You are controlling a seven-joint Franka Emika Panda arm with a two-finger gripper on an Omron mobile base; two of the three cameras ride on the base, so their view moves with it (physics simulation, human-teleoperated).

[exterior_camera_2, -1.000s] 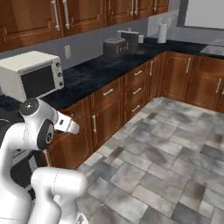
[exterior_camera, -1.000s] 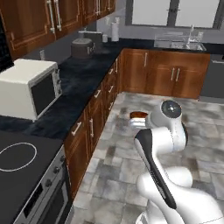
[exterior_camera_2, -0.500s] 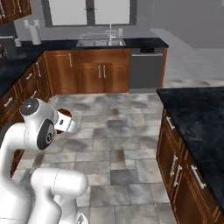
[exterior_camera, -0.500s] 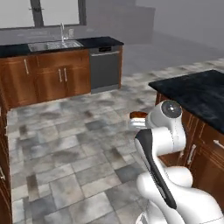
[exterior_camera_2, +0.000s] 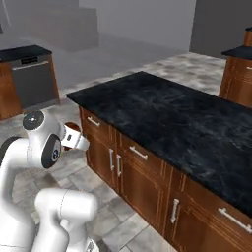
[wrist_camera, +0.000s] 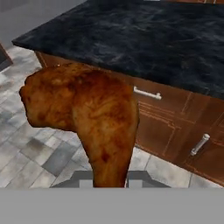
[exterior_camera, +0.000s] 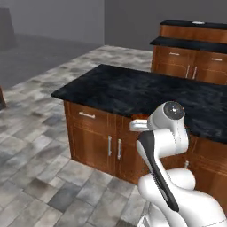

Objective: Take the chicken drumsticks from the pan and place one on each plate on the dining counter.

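The gripper (wrist_camera: 110, 181), low in the middle of the hand view, is clamped tight on the narrow bone end of a drumstick (wrist_camera: 83, 113), so the meaty end stands up and fills the left centre of that picture. Holding it by the thin end probably gives the fingers a firmer bite than the bulky part would. In the right base view the drumstick (exterior_camera_2: 72, 136) shows at centre left, tucked close to the arm, likely to keep it steady in transit. Beyond it lies a black stone counter (wrist_camera: 144, 39) over wood cabinets (wrist_camera: 162, 127). This nearer counter appears to be the destination.
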